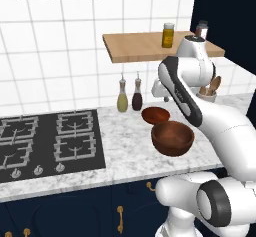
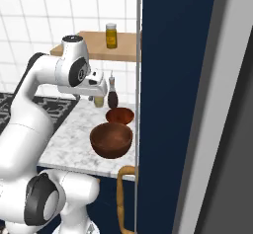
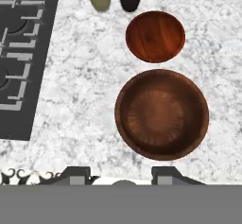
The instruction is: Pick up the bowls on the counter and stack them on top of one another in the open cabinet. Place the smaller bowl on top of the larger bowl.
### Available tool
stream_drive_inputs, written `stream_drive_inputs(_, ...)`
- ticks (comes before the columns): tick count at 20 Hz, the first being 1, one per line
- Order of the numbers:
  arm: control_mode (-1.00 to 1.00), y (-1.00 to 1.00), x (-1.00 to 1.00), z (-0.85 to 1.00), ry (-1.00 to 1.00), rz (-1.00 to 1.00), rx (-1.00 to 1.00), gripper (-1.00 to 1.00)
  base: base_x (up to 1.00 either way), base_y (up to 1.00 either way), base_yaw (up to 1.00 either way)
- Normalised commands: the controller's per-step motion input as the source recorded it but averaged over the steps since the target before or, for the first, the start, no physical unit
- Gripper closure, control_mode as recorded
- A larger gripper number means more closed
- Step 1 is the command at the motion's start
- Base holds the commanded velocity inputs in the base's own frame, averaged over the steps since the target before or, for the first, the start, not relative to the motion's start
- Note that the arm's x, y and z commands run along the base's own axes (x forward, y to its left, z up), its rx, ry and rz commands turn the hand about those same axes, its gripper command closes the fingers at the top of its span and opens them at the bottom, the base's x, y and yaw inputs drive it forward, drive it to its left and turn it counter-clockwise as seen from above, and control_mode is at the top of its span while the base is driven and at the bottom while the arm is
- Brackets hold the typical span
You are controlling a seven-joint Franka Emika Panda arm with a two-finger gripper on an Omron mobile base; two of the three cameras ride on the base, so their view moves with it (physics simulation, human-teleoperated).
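The larger bowl (image 1: 172,137) (image 2: 111,139) (image 3: 162,114), deep and dark brown, sits upright on the marbled counter (image 1: 125,146) (image 3: 80,86) near its front edge. Just behind it stands the smaller bowl (image 1: 156,115) (image 2: 120,115) (image 3: 155,36), shallower and redder, a small gap apart from it. My gripper (image 3: 122,176) hangs open well above the counter, looking straight down. Nothing is between the fingers. The open cabinet is the navy one at the right; a tan shelf board (image 1: 140,48) (image 2: 91,48) is on the tiled wall above the bowls.
A yellow jar (image 1: 168,35) (image 2: 111,35) and a dark-lidded jar (image 1: 202,29) stand on the shelf. Two bottles (image 1: 122,97) (image 1: 137,96) stand against the wall behind the bowls. The black hob (image 1: 50,141) lies left. A utensil pot (image 1: 209,92) stands right; a navy panel (image 2: 173,104) rises beside the bowls.
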Motion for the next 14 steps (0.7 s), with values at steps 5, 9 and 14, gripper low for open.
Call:
stream_drive_inputs(5,-1.00,-0.28,-0.05,-0.05,0.00,-0.18,0.01,-1.00,0.00,0.00,0.00)
stream_drive_inputs(9,-1.00,-0.56,0.00,-0.26,0.00,-0.23,0.08,-1.00,0.00,0.00,0.00)
stream_drive_inputs(14,-1.00,-0.63,0.10,-0.82,0.11,-0.20,0.03,-1.00,0.00,0.00,0.00)
